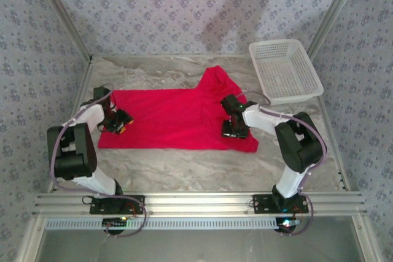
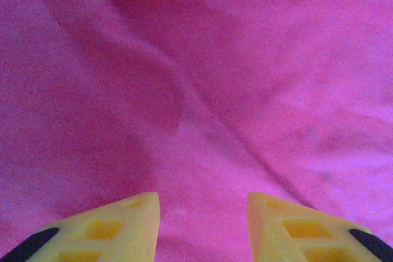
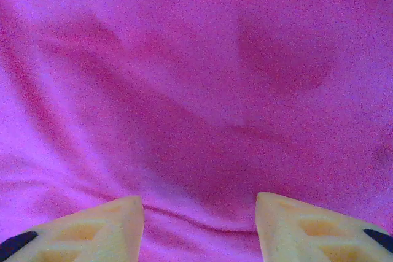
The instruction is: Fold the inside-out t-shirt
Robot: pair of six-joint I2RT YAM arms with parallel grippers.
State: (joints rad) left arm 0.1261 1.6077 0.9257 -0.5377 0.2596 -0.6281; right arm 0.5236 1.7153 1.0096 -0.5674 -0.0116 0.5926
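Left claw [image 2: 202, 207], right claw [image 3: 199, 208] (both parted)

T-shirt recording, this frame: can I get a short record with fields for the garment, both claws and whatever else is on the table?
garment: red t-shirt, spread flat across the marbled table
fold state: no neat fold visible; one part sticks out toward the back near the right end
left claw: open, down at the shirt's left edge, cloth under the fingers
right claw: open, down on the shirt's right part
other: white mesh basket, back right, off the shirt
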